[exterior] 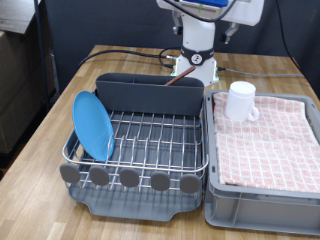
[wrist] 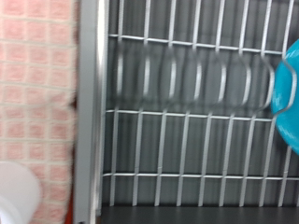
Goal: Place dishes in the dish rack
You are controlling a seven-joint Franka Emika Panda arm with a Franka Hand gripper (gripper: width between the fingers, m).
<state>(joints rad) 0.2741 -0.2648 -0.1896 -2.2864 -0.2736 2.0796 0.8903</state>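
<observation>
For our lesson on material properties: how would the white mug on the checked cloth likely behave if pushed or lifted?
The white mug looks rigid and glazed, so probably slippery and breakable. Standing upside down on the soft checked cloth, it may tip rather than slide if pushed high. Its side handle likely makes it unbalanced when lifted.

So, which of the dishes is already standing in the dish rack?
The light-blue plate: it stands on edge in the wire dish rack at the exterior view's left. The white mug sits outside it, on the checked cloth.

Light-blue plate (exterior: pixel 94 125), white mug (exterior: pixel 241 100), silver wire dish rack (exterior: pixel 150 150), red-checked cloth (exterior: pixel 270 140), grey bin (exterior: pixel 260 208)
</observation>
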